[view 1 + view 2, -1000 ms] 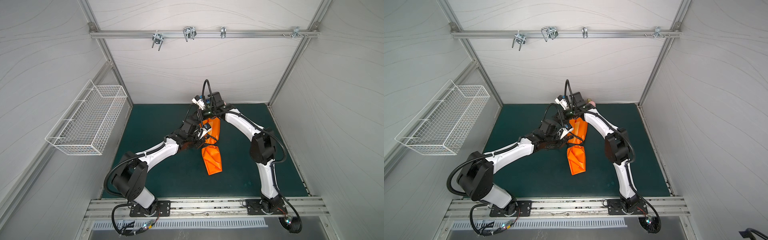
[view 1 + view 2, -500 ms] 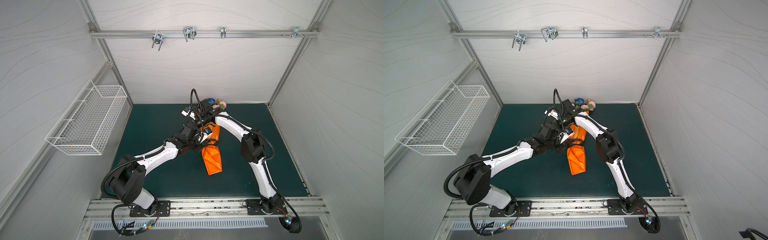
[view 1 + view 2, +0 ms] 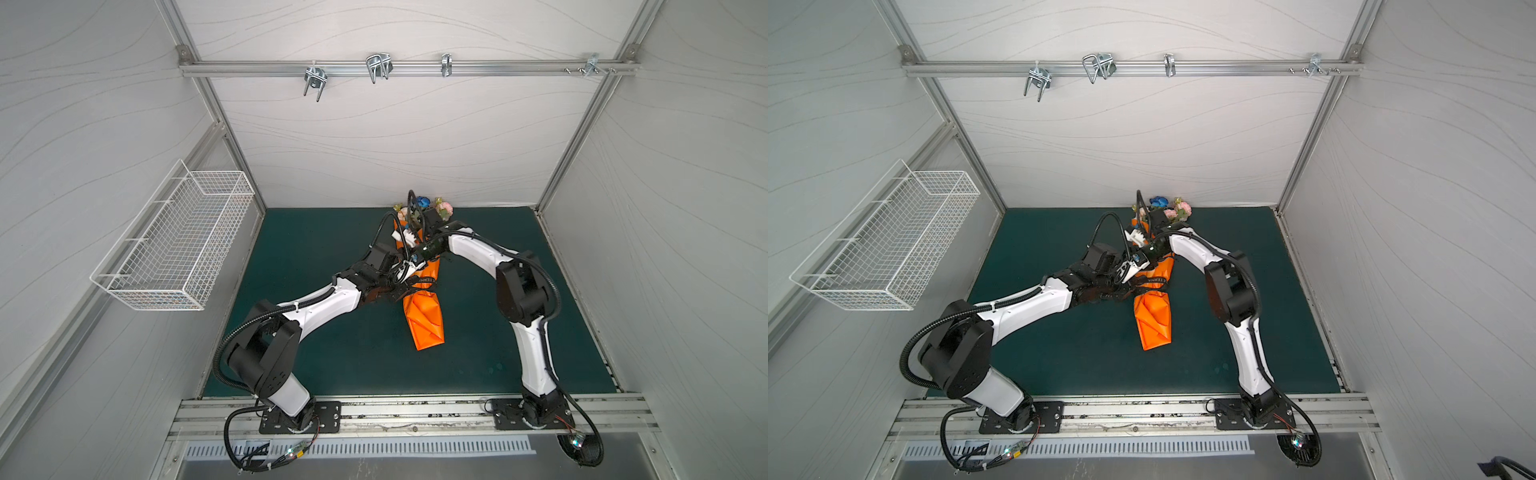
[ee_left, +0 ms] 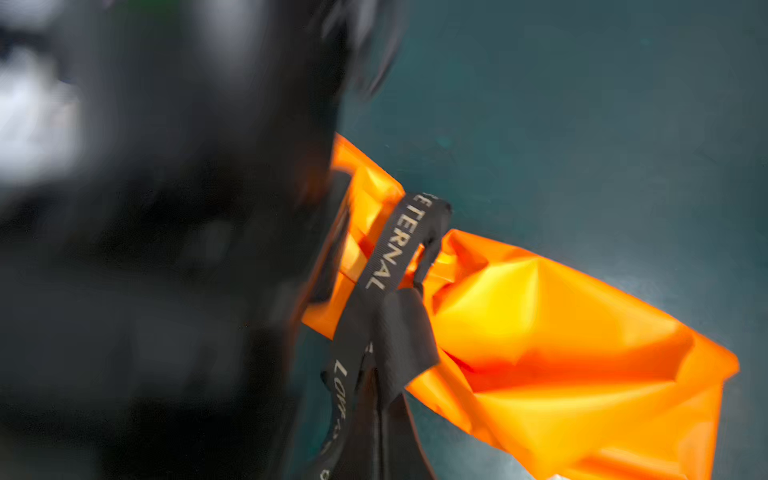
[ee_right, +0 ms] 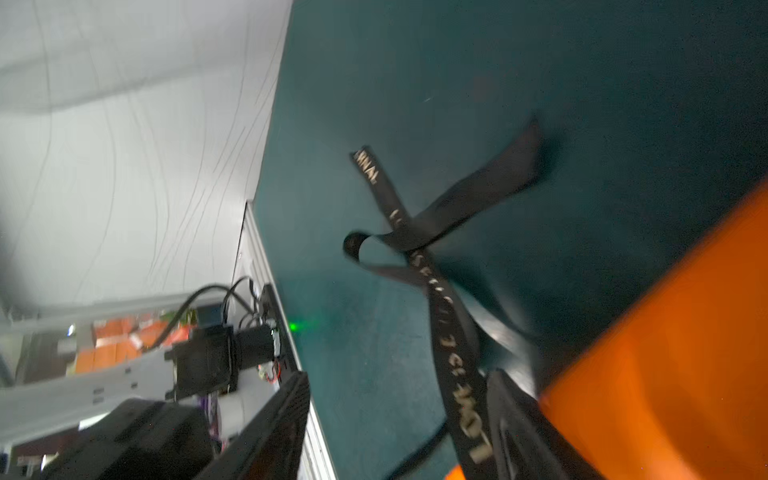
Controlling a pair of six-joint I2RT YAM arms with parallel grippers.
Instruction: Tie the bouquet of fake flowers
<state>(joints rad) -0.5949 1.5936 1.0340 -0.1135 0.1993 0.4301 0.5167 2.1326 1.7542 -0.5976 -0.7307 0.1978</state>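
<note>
The green mat (image 3: 316,257) carries everything, and a wire basket (image 3: 178,245) hangs on the left wall. The orange wrapping paper (image 3: 424,316) lies mid-mat and holds the bouquet of fake flowers (image 3: 444,206). Its blooms were covered by the right arm a second ago and now show at the far edge. Both wrist views show the lettering on the black ribbon (image 4: 386,257) around the paper. The left gripper (image 3: 395,286) is clenched on this ribbon. The right gripper (image 5: 399,386) stands released, with its fingers apart.
</note>
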